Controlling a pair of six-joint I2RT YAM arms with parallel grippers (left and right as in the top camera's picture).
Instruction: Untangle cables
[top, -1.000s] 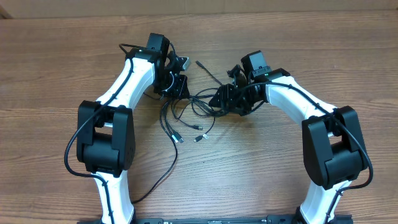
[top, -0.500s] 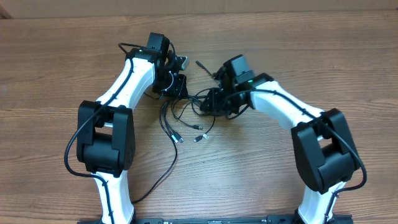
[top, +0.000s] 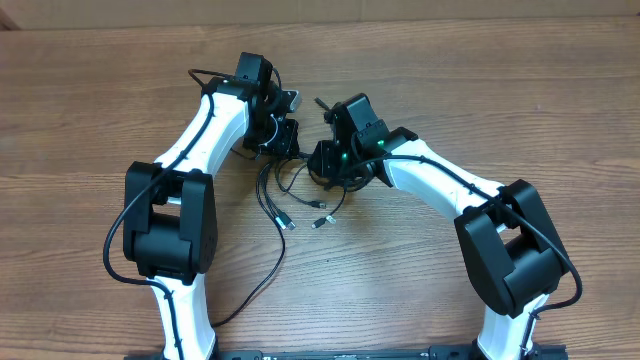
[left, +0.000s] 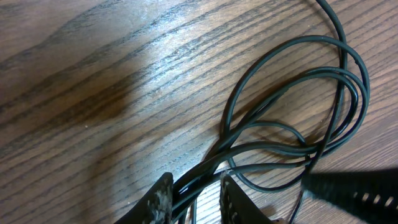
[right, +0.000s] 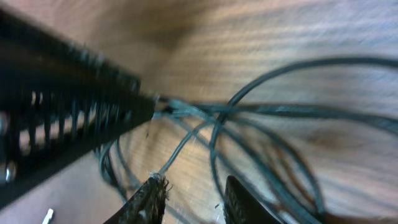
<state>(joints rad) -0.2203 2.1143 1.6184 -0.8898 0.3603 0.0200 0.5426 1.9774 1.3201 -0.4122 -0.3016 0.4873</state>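
Left claw (left: 194, 198) gripping cables (left: 214, 160), thin black strands, overlapping loops

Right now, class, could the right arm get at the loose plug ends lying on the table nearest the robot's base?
Probably yes: the plug ends lie on bare table close to the right gripper, with nothing covering them.

overhead: straight down from high up, taking in a wide patch of the wooden table (top: 560, 90) and both arms, with their bases at the bottom edge
left wrist: super close, tilted down at the wood, left gripper (left: 196, 198) poking in at the bottom edge
right wrist: same deal behind the right gripper (right: 194, 198), pretty blurry
shared: all three catch the cables (left: 211, 163) mid-table
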